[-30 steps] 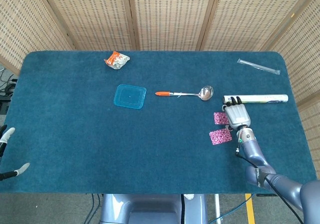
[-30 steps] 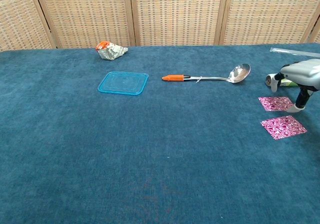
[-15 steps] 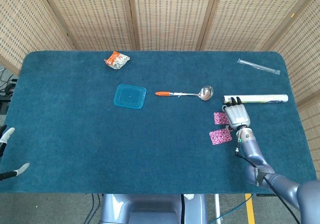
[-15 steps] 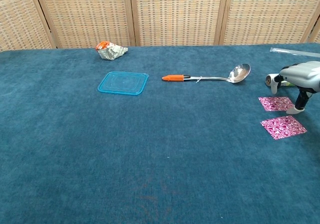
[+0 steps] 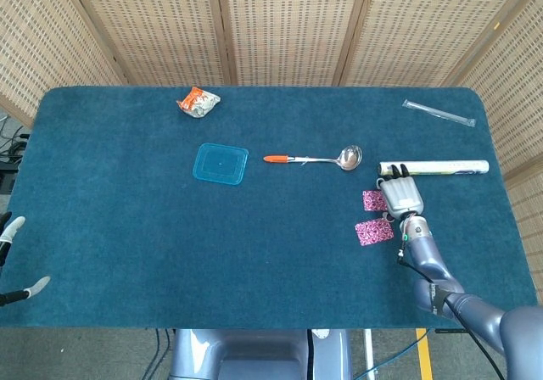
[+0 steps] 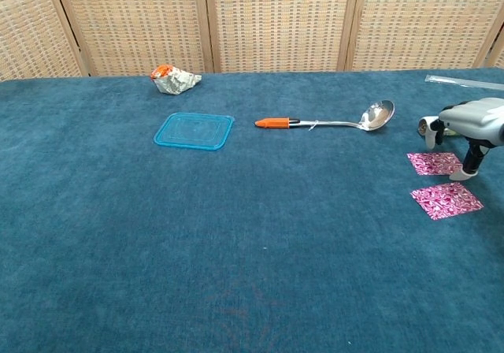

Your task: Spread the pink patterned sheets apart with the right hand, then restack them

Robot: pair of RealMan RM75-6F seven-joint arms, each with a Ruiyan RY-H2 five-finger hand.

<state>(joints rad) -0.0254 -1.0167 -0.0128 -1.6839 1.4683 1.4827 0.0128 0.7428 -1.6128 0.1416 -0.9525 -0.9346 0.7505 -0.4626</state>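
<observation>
Two pink patterned sheets lie flat and apart on the blue cloth at the right. The far sheet (image 5: 373,199) (image 6: 434,162) sits beside my right hand (image 5: 402,196) (image 6: 473,124). The near sheet (image 5: 374,231) (image 6: 446,199) lies a little closer to the front edge. My right hand hovers palm down over the far sheet's right edge, fingers pointing mostly forward, one fingertip (image 6: 459,175) at the cloth between the two sheets. It holds nothing. Only the fingertips of my left hand (image 5: 17,257) show at the left edge of the head view, spread apart.
A ladle with an orange handle (image 5: 314,158) (image 6: 331,121) lies mid-table. A blue plastic lid (image 5: 221,163) (image 6: 194,130) is left of it, a crumpled wrapper (image 5: 198,102) (image 6: 175,79) at the back. A foil roll (image 5: 437,168) lies behind my right hand, and a clear-wrapped stick (image 5: 439,113) lies far right.
My right hand has stayed practically still over the far sheet. The sheets have not moved.
</observation>
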